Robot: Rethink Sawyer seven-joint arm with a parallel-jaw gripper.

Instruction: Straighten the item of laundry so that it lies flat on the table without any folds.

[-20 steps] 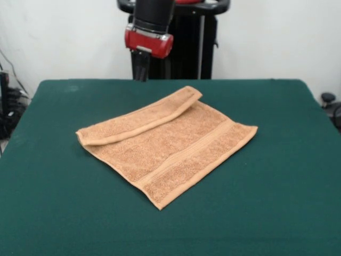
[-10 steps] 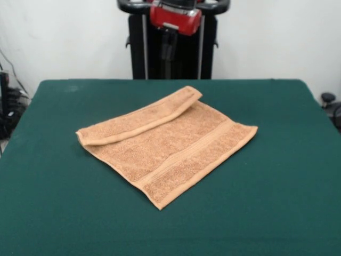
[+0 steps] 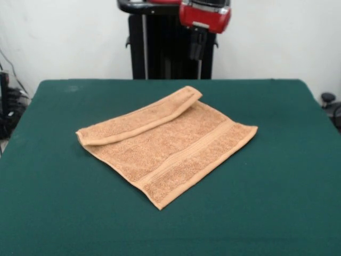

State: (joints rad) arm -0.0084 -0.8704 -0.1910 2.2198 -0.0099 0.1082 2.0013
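Note:
The orange-tan towel (image 3: 168, 141) lies on the dark green table (image 3: 277, 202), turned like a diamond, a little left of centre. Its far-left edge is folded over onto itself as a long strip (image 3: 141, 120) running from the left corner to the far corner. A woven band stripe runs along the near-right edge. My gripper (image 3: 197, 52) hangs below the red wrist, in the air over the table's far edge, behind and above the towel's far corner and not touching it. It holds nothing that I can see.
The black pedestal (image 3: 160, 48) stands behind the table's far edge. Cables and dark gear (image 3: 8, 109) sit off the left edge, and a black knob-like object (image 3: 329, 100) sits off the right edge. Green surface surrounds the towel on all sides.
My gripper has moved to the right and upward, from above the table's far-left part to in front of the pedestal's right side. The towel has not moved.

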